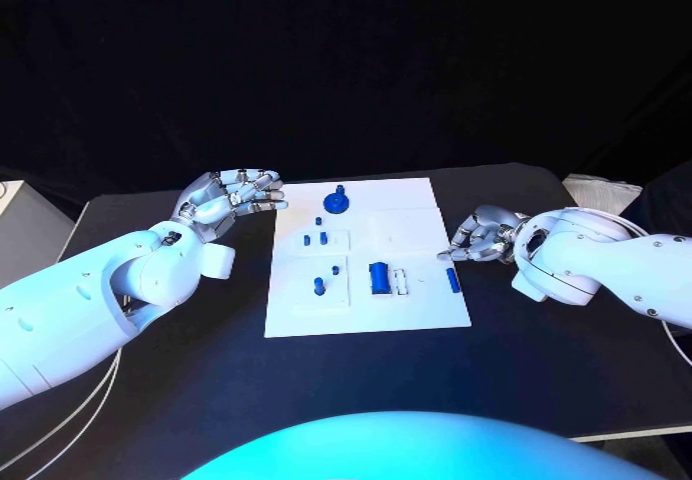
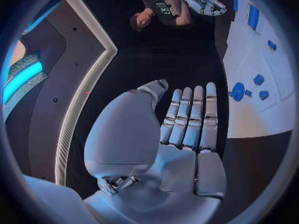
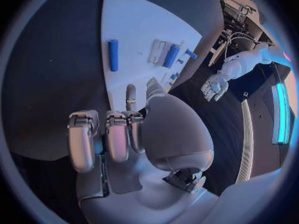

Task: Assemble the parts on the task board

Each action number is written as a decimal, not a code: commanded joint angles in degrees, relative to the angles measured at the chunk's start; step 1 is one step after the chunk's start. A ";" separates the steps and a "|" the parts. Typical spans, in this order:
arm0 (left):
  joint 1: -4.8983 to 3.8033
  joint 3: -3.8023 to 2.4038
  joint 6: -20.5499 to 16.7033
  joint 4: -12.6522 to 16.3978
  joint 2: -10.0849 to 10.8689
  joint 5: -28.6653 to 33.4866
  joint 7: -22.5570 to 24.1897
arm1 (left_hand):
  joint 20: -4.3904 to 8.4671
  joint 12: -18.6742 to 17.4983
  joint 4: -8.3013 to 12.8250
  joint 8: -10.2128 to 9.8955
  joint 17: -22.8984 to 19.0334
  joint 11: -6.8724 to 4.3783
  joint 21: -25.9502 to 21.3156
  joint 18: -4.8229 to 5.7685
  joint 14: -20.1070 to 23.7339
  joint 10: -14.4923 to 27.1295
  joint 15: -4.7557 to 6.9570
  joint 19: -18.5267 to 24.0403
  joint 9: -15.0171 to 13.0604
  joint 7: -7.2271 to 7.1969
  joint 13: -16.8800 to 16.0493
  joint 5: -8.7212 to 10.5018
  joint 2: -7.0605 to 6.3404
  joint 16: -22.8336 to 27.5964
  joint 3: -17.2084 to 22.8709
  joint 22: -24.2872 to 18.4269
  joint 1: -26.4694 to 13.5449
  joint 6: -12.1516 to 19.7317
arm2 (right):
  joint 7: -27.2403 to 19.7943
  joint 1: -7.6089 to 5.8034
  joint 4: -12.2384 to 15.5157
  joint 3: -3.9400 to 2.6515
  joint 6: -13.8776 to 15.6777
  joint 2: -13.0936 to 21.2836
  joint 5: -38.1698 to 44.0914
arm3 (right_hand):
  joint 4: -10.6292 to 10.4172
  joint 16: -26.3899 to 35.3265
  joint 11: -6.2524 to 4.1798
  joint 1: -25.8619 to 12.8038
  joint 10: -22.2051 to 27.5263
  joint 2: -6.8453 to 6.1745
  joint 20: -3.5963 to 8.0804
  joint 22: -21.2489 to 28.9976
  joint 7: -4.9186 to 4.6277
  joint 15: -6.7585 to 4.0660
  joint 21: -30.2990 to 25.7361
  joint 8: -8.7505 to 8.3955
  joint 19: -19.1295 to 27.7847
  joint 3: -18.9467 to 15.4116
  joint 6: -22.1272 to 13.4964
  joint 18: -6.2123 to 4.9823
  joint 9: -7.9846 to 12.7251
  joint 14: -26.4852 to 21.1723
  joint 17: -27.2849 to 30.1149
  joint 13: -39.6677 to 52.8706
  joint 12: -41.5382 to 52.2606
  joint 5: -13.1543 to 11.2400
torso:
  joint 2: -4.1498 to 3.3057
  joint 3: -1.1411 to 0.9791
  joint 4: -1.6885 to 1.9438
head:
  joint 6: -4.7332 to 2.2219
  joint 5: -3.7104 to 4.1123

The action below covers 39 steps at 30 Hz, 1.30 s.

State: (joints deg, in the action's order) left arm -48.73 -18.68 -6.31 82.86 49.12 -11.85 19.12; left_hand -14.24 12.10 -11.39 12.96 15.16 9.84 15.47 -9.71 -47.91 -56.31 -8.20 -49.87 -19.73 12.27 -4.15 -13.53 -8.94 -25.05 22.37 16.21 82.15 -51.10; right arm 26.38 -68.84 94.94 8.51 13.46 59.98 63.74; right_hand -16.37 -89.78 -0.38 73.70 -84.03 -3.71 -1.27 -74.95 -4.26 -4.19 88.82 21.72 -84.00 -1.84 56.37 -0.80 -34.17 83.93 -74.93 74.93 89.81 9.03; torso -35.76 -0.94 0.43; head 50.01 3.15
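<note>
head view: the white rectangular task board [image 1: 433, 310] is lying mid-table on the black table [image 1: 173, 400], w/ small blue parts on it. the round blue gear-like part [image 1: 338, 203] is sitting near the board's far edge, two small blue pegs [image 1: 317, 239] are standing in the left column, two more blue pegs [image 1: 326, 279] are standing below them, and a dark blue block [image 1: 379, 278] is lying in the board's centre next to a white piece. a blue cylinder [image 1: 453, 280] is lying at the board's right edge, just beside the right hand's fingertips.

the silver left hand [image 1: 231, 197] is hovering off the board's far-left corner, fingers loosely curled, holding nothing. left wrist view is showing the same hand [image 2: 181, 129] w/ fingers straight and side by side, nothing in the palm, the gear part [image 2: 237, 91] near the fingertips.

the silver right hand [image 1: 480, 238] is sitting at the board's right edge, fingers bent in. right wrist view is showing that hand [image 3: 118, 134] w/ fingers curled down, nothing in them, the blue cylinder [image 3: 113, 55] lying apart from it on the board.
</note>
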 commanded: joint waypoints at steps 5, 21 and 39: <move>0.10 -0.02 0.76 0.04 0.11 0.05 0.53 | -0.09 -0.21 -0.30 0.15 0.08 0.17 -0.30 -0.52 0.28 0.22 -0.07 -0.32 0.05 0.27 0.09 -0.03 -0.22 0.27 0.01 -0.05 0.16 0.30 | 4.20 0.13 -0.08 0.04 -9.47 1.49 8.34 | -0.28 -0.22 0.09 -0.30 -5.97 -1.02 -0.54 -14.89 0.24 0.17 0.51 -0.17 -5.91 0.69 1.44 0.68 0.01 6.07 -15.07 15.07 0.19 -0.11 | -0.04 -0.02 -0.13 | -0.01 0.51; 0.12 -0.01 0.79 -0.14 0.12 0.05 0.41 | -0.11 -0.27 -0.32 0.17 0.11 0.17 -0.39 -0.53 0.34 0.23 -0.09 -0.35 0.08 0.26 0.09 -0.03 -0.24 0.30 -0.02 -0.11 0.27 0.31 | 5.71 1.46 0.43 0.19 -8.70 0.36 11.82 | -0.46 -0.22 -0.15 -3.66 -5.97 -1.69 -0.39 -14.85 0.52 -0.03 0.34 -0.33 -5.88 1.82 2.47 0.65 -0.26 6.07 -15.07 15.07 0.19 0.63 | -0.03 0.08 0.19 | -0.01 0.75; 0.12 -0.01 0.81 -0.12 0.23 0.05 0.33 | -0.12 -0.30 -0.39 0.18 0.14 0.18 -0.45 -0.53 0.36 0.22 -0.09 -0.38 0.10 0.27 0.08 -0.03 -0.23 0.30 -0.05 -0.15 0.28 0.32 | 5.95 3.03 -1.53 0.28 -8.43 -1.87 12.01 | 0.03 -0.22 -0.55 -2.16 -5.97 -1.13 -0.15 -14.81 0.98 -0.36 0.19 -0.11 -5.86 3.98 3.01 0.62 -0.75 6.07 -15.07 15.07 0.19 0.88 | 0.00 0.05 0.07 | -0.01 0.63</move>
State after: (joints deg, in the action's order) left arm -48.68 -18.67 -6.32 82.65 49.39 -11.85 19.09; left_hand -14.24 12.11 -11.38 12.96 15.21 9.84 15.21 -9.71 -47.91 -56.31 -8.21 -49.87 -19.69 12.27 -4.16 -13.53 -8.94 -25.05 22.37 16.15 82.15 -51.10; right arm 32.01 -65.89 93.49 8.78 5.23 58.22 74.85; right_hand -16.37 -89.77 -0.39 70.93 -84.04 -4.83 -1.26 -74.92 -3.45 -4.19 89.09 21.72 -84.00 1.79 58.98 -0.81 -34.85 83.93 -74.92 74.93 89.81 9.53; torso -35.80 -0.87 0.49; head 50.01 3.72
